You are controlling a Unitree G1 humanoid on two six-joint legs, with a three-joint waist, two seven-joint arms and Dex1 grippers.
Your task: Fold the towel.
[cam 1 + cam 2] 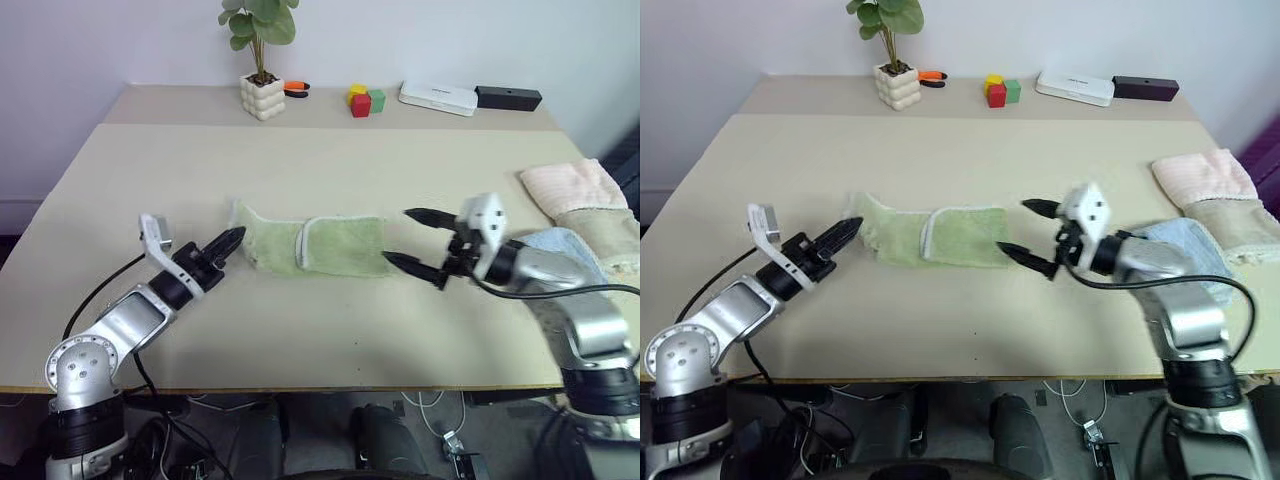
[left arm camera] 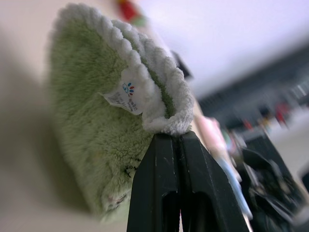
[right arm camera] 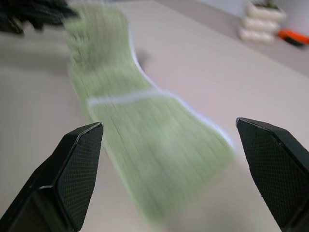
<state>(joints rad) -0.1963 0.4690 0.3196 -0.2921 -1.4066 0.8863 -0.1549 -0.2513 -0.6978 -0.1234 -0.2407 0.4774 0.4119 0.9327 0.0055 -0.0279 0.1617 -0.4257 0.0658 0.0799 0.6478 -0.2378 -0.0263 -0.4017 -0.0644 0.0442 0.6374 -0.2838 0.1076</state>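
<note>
From the head camera, a light green terry towel (image 1: 315, 245) is lying in a long folded strip across the middle of a beige table (image 1: 300, 150), its whitish stitched edge crossing near the centre; the left gripper (image 1: 232, 240) is pinching the towel's left end, which is standing slightly raised; the right gripper (image 1: 418, 240) is hovering at the towel's right end with its two black fingers spread wide and nothing between them; a pale pink towel (image 1: 575, 188) is resting on a cream one at the table's right edge; a ridged white pot (image 1: 262, 96) is holding a leafy green plant (image 1: 260, 22) at the far edge.

From the left wrist, black fingers (image 2: 181, 188) are clamping together on the fluffy rolled edging, just below a small white tag (image 2: 124, 96).

From the right wrist, two textured black fingertips (image 3: 79, 169) are standing far apart, with the green cloth stretching away beyond them.
</note>
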